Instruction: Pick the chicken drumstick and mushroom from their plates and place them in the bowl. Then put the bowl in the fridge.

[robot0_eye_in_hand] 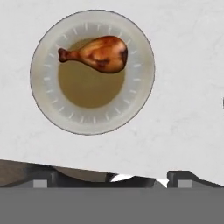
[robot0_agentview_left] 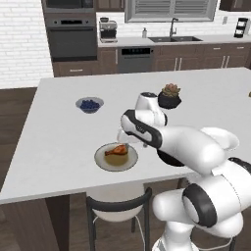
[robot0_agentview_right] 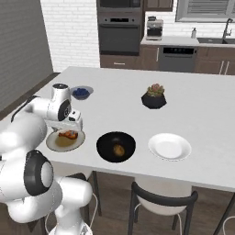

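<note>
Two plates sit along the near edge of your big pale-grey counter (robot0_agentview_right: pixel 202 105), with the black bowl (robot0_agentview_right: pixel 115 146) between them. Toward the near left corner, the beige-brown plate (robot0_agentview_left: pixel 115 157) with the grey rim carries the chicken drumstick (robot0_eye_in_hand: pixel 97 53), its narrow end pointing left in the hand view. The mushroom (robot0_agentview_right: pixel 119 149) is already lying inside the bowl, and the plain white plate (robot0_agentview_right: pixel 170 147) on the bowl's other side is bare.

Your pincer (robot0_agentview_right: pixel 69 123) hangs right above the drumstick plate, jaws spread wide and holding nothing, not touching the meat.

Further back on the counter you've got a small bowl of blueberries (robot0_agentview_left: pixel 89 104) toward the left edge and a succulent in a black faceted pot (robot0_agentview_right: pixel 154 97) nearer the middle.

Room-wise: white brick wall, dark wood cabinets, a built-in oven (robot0_agentview_left: pixel 71 37), a coffee machine (robot0_agentview_left: pixel 107 30) beside it, a dishwasher (robot0_agentview_left: pixel 135 59) and a sink with a faucet (robot0_agentview_left: pixel 173 29) under the window. Dark-framed stools (robot0_agentview_right: pixel 161 206) with pale seats are tucked under the near edge. I can't make out any readable writing or brand marks anywhere.
</note>
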